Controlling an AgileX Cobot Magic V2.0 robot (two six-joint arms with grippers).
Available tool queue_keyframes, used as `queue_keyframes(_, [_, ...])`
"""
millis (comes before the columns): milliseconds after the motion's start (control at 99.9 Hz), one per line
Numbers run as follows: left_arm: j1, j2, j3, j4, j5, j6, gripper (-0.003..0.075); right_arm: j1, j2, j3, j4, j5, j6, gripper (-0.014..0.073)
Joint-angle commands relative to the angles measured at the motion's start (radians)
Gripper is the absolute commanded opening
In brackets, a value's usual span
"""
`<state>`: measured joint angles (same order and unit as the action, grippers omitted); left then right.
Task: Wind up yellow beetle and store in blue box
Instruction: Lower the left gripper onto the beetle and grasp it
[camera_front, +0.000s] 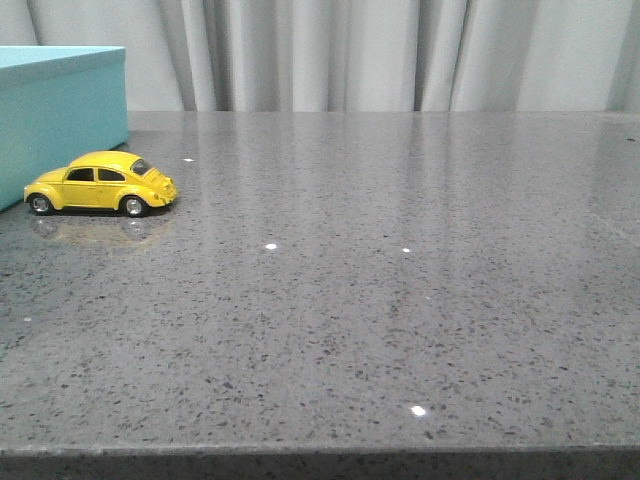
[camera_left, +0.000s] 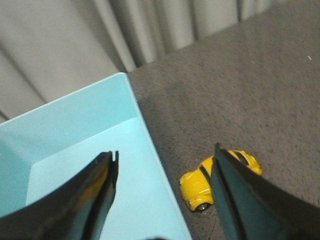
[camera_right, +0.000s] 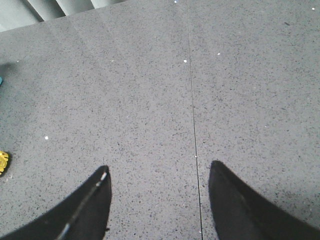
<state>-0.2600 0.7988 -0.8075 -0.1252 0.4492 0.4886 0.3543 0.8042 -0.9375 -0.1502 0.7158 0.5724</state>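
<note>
Backdrop: pale grey pleated curtain (camera_front: 400, 50) hanging along the far edge of the desk; desk (camera_front: 400, 300) is a grey speckled stone-like slab, polished enough to mirror the curtain folds and a few bright light spots; a thin straight seam runs across it in the right wrist view

Container: the blue box (camera_front: 60, 115) stands at the far left corner of the desk, cut off by the left edge of the front view; light turquoise, flat matte walls, paler top rim, rectangular; open at the top; the left wrist view looks down into it (camera_left: 100, 165); the part of the interior floor that shows is bare, the remainder is hidden behind the finger

Task object: the yellow beetle (camera_front: 102, 184) sits on the desk just beside the box, outside it, on all wheels, upright; glossy yellow shell, rounded roof, dark windows, black tyres with silver hubs; faint reflection on the slab beneath it; in the left wrist view the car (camera_left: 197, 186) is half hidden behind one finger

Left gripper (camera_left: 165, 195): above the box's near wall and the car, dark tapered fingers (camera_left: 95, 195) spread wide, nothing between them

Right gripper (camera_right: 159, 200): over bare desk well away from the box, black fingers (camera_right: 240, 205) wide apart, holding nothing; a sliver of yellow (camera_right: 3, 163) shows at that view's edge
</note>
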Motion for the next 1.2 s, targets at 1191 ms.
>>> queue_keyframes(1191, [-0.105,0.844,-0.602,0.051,0.472,0.568,0.0408,0.000,-0.011,-0.027,-0.007,-0.162,-0.012,0.0436])
